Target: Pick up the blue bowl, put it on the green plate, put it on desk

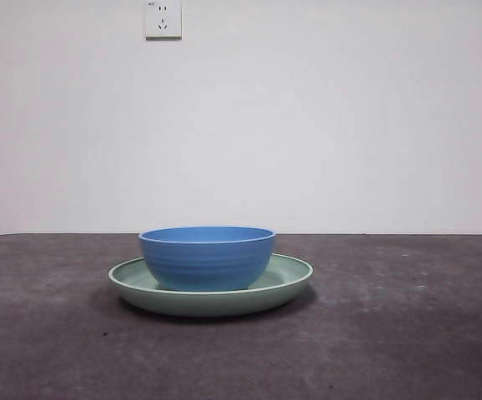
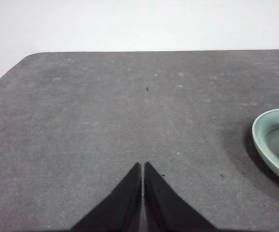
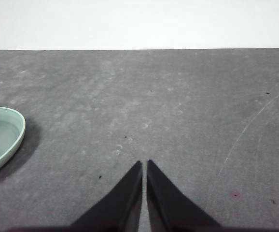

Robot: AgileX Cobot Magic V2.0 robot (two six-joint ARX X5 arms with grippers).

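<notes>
Two grippers wait back from the dishes, both with jaws pressed together and holding nothing: the left gripper hangs over bare desk with the green plate off at the edge of its wrist view, and the right gripper hangs over bare desk on the other side, the plate's rim at the opposite edge of its view. Neither arm shows in the front view.

The blue bowl sits upright inside the green plate, roughly centred, with the plate's rim showing all round it. The plate rests flat on the desk, near the middle of the table. The bowl's inside is hidden from this low angle, so I cannot tell whether it holds anything; the plate holds only the bowl.

Judging from the layout, the stacking step looks done and what may remain is lifting the bowl back out onto the desk. The risks from here: closed jaws must open before the approach, or they will knock the bowl's rim and slide it. The bowl's wall is glossy and curved, so a pinch on the rim could slip. A lift that drags the bowl sideways could tip or carry the plate along, since it is shallow and light-looking
</notes>
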